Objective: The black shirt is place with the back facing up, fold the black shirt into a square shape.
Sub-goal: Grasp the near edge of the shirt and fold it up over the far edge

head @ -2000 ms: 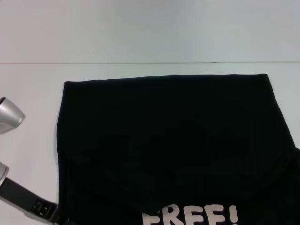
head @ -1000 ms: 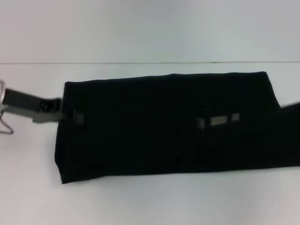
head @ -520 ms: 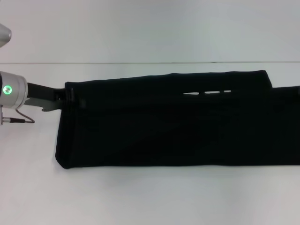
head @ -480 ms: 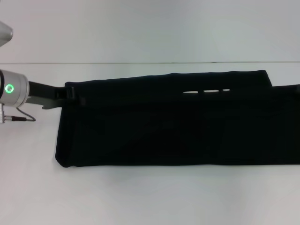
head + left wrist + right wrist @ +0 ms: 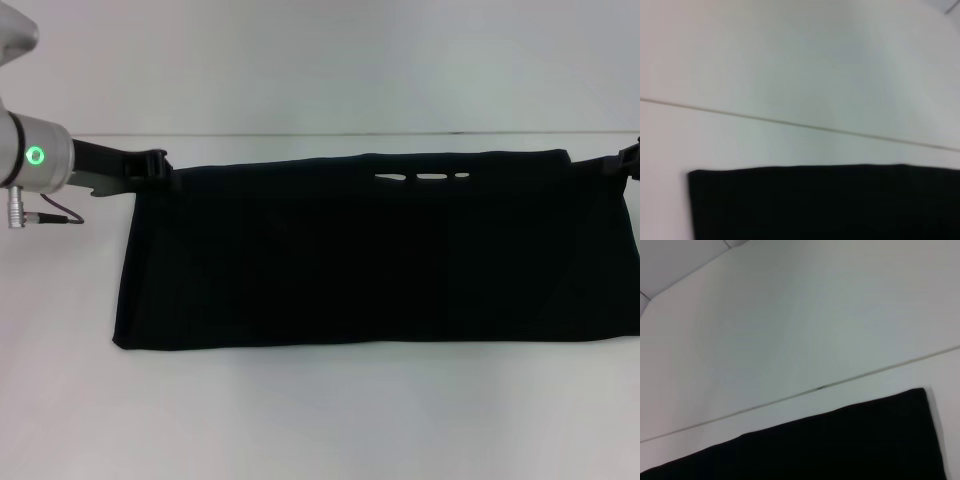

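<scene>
A: Moved since two seconds back: the near half of the black shirt (image 5: 375,255), "FREE!" print included, is now being folded over onto the far half. Both grippers have travelled to the upper corners.

B: Position now?

A: Shirt lies as a wide band across the middle of the white table (image 5: 320,420). Left gripper (image 5: 150,168) at upper-left corner, right gripper (image 5: 630,162) at upper-right edge of frame. Fingers — pinching the shirt.

B: Progress?

A: One lengthwise fold is still under way. Band is no square yet; crosswise folds remain, I judge.

B: Axis?

A: Long axis runs left-right. Folded edge toward frame bottom, loose edges toward top.
</scene>
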`<action>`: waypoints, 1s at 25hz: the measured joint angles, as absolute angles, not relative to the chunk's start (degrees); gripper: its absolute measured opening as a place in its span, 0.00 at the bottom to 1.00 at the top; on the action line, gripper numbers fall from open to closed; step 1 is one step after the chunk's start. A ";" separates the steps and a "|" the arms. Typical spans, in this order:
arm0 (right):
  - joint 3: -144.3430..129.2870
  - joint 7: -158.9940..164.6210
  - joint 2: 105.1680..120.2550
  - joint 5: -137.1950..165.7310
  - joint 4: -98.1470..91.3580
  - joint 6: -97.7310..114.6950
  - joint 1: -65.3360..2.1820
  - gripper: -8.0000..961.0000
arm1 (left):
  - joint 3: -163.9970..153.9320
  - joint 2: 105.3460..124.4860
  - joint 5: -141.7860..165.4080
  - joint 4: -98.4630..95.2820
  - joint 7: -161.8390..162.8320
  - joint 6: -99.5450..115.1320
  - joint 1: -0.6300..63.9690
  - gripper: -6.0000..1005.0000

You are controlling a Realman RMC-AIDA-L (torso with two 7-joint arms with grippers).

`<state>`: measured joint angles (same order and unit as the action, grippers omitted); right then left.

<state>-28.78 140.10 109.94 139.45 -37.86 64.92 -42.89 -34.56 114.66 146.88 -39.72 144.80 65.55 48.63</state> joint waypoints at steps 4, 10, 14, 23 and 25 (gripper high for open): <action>-29.94 140.15 110.98 139.17 -37.80 61.51 -43.03 0.07 | -36.05 115.10 147.91 -39.68 145.53 61.92 48.33 0.01; -31.16 140.32 112.71 139.20 -37.76 53.74 -44.07 0.07 | -35.53 115.40 147.45 -39.75 145.66 58.80 48.53 0.01; -31.75 140.31 113.39 139.24 -36.23 48.42 -45.78 0.07 | -35.57 115.56 146.44 -38.97 146.03 55.85 49.46 0.01; -40.17 139.98 114.72 139.35 -26.35 31.07 -48.93 0.07 | -36.22 116.43 146.81 -33.72 146.10 46.35 50.97 0.01; -41.04 140.03 115.05 139.36 -25.83 29.06 -49.15 0.07 | -36.21 116.75 146.85 -33.66 145.85 45.28 50.95 0.01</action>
<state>-41.04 140.03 115.05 139.36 -25.83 29.06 -49.15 -36.21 116.75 146.85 -33.66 145.85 45.28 50.95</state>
